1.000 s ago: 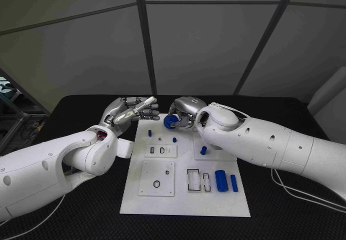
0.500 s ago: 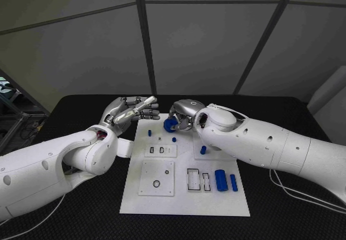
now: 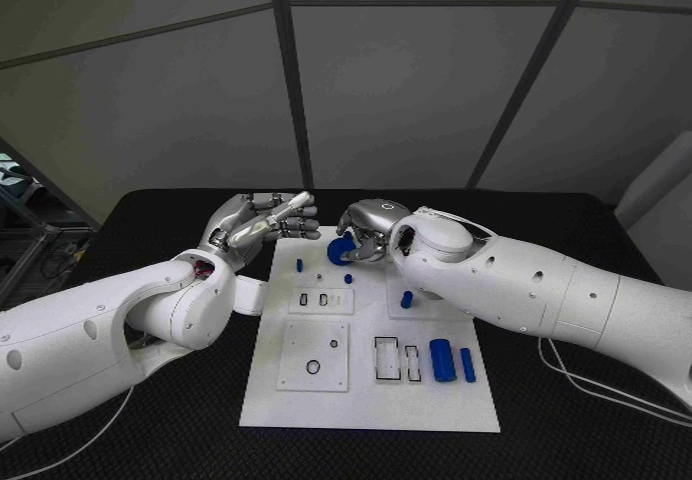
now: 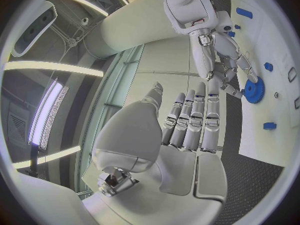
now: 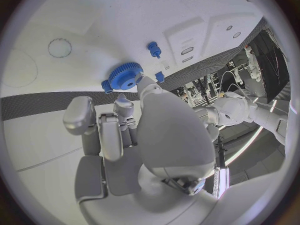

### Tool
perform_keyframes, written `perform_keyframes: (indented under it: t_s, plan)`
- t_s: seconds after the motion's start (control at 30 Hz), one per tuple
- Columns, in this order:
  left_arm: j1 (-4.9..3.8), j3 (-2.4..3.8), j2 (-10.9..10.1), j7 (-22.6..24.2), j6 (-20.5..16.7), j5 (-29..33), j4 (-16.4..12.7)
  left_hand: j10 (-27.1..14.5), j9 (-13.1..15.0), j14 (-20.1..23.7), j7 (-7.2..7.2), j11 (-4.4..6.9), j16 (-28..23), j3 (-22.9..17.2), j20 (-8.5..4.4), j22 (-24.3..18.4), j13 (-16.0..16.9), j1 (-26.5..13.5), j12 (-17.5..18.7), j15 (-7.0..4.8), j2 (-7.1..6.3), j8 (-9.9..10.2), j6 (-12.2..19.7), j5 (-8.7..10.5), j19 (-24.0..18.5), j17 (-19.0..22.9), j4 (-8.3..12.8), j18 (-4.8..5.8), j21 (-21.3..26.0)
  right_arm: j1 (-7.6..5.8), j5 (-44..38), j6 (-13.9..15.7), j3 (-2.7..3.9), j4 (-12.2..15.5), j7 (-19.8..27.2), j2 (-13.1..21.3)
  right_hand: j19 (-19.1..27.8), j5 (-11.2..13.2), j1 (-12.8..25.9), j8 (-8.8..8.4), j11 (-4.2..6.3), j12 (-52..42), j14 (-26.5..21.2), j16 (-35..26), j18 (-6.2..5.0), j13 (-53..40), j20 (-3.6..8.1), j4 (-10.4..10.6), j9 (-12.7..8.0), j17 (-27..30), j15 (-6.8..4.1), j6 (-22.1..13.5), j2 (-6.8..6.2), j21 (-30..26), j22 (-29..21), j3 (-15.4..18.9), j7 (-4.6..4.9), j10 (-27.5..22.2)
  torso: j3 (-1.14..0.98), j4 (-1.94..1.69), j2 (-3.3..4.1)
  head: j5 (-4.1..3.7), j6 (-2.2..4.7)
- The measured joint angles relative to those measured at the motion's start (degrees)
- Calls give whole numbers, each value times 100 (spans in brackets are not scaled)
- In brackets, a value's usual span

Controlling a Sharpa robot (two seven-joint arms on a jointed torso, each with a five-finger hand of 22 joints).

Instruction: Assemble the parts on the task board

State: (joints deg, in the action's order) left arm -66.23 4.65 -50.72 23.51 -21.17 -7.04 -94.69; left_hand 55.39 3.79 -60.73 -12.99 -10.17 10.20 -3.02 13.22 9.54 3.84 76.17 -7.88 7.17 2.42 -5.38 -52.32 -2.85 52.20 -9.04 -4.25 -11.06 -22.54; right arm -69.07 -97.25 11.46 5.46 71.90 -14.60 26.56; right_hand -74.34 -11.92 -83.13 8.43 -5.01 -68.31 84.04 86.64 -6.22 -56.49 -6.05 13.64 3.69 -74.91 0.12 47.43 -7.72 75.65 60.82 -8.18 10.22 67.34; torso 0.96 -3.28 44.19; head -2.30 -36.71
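The white task board (image 3: 371, 400) lies in the middle of the black table. My right hand (image 3: 369, 228) hovers over its far end and pinches a blue gear (image 3: 340, 251) at its fingertips, low over the board. The gear (image 5: 125, 76) is held a little above the board (image 5: 94, 15) under my right hand (image 5: 125, 135). My left hand (image 3: 260, 222) is raised just left of the board's far corner, fingers straight and side by side, holding nothing. The left wrist view shows my left hand (image 4: 187, 120), with my right hand (image 4: 225, 60) on the gear (image 4: 254, 91) beyond it.
Small blue pegs (image 3: 300, 266) (image 3: 348, 279) (image 3: 407, 299) stand on the board's far half. Two blue cylinders (image 3: 441, 360) (image 3: 467, 365) lie side by side near its right edge. Raised plates with slots and holes (image 3: 315, 355) take up the board's left and near parts.
My right hand has dropped slightly with the gear, bringing it closer to the board. My left hand has stayed where it was.
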Motion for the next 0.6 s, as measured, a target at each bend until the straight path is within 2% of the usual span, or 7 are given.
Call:
perform_keyframes:
  t_s: [0.07, 0.13, 0.27, 0.37, 0.6]
  plan:
    - [0, 0, -1, 0, 0, 0, 0, 0, 0, 0, 0, 0, 0, 0, 0, 0, 0, 0, 0, 0, 0, 0, 0, 0, 0, 0, 0, -1, 0, 0, 3, -12, 0, -2, 1, -1, -19, -24, 24, 0, 0, 0, 0, 0, 0, -8, -19, 14, 8, 0, 0, -1, -24, 0, 0, 14, 1, 0, 0, 0, 0, -1, 1]
    - [0, 0, -1, 0, 0, 0, -1, 0, 0, 0, 0, 0, 0, 0, 0, 0, 0, 0, 0, 0, 0, 0, 0, 0, 0, -1, 0, 0, 0, 1, 12, -28, 0, -6, 3, -1, -20, -94, 104, 0, 0, 0, -2, 0, 0, -47, -19, 66, 25, 0, 2, -1, 34, 0, 2, 34, 1, 0, 1, 0, 0, -2, 1]
    - [0, 0, -5, 0, 0, 0, -3, 0, 0, 0, 0, 0, 0, 0, 0, 0, 0, 0, 0, 0, 0, 0, 0, 0, 0, 0, 0, 0, 0, 1, 51, -62, 0, -9, 7, 2, -39, -421, 361, 30, -21, -72, -20, 25, -1, -137, -39, 238, 40, 0, 20, 126, 120, 0, 30, 59, -11, 25, 1, -1, 0, -6, 3]
    - [0, 0, -9, 0, 0, 0, -5, 0, 0, 0, 0, 0, 0, 0, 0, 0, 0, 0, 0, 0, 0, 0, 0, 0, 0, 0, 0, 0, 0, 1, 110, -101, 0, -5, 15, 15, -39, -636, 622, 67, 18, -193, -20, 41, -1, -262, -39, 259, 54, 0, 20, 271, 239, 0, 71, 71, -41, 126, 1, -3, 0, -7, 3]
    - [0, 0, -18, 0, -1, 0, -13, 0, 0, 0, 0, 0, 0, 0, 0, 0, 0, 0, 0, 0, 0, 0, 0, 0, 0, 0, 0, 0, 0, -9, 267, -214, 8, 4, 33, 36, -40, -690, 1141, 64, 21, -329, -20, 83, 0, -446, -39, 301, 41, 0, 20, 355, 337, 40, 147, 165, -75, 228, 1, -3, -1, -10, -12]
